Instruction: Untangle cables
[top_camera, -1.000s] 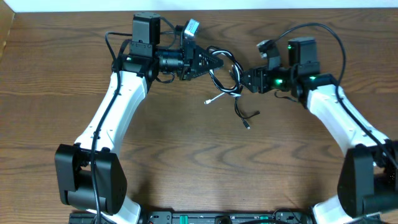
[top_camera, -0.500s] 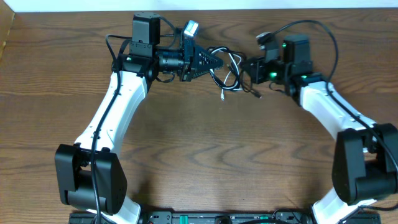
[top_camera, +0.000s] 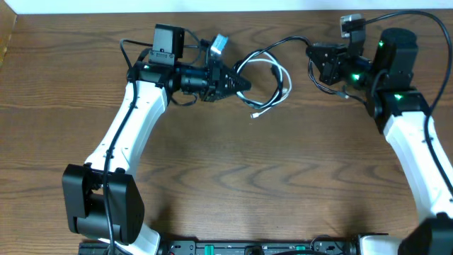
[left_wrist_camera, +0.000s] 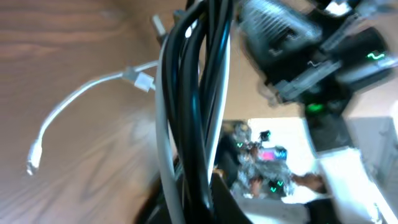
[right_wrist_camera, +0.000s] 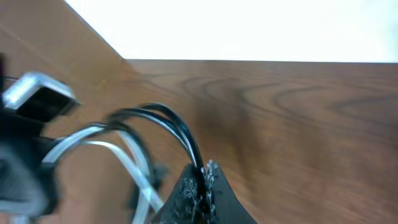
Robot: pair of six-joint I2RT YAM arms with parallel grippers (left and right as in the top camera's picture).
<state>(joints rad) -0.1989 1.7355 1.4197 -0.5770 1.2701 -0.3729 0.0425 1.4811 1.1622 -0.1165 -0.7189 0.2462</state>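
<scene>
Across far worktop [top_camera: 226, 170]: left tool [top_camera: 245, 83] clamps white cable [top_camera: 285, 82] and black cable [top_camera: 272, 47]; right tool [top_camera: 313, 55] pinched shut on black cable. Recommended: draw apart slowly, leaving the white loop slack.

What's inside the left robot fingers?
The black cord and the white cord both run into the left fingers, which are shut on them. The pinched bits are hidden by the fingers.

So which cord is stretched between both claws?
The black cord, running from the left claw to the right claw. The white cord ends free above the table.
</scene>
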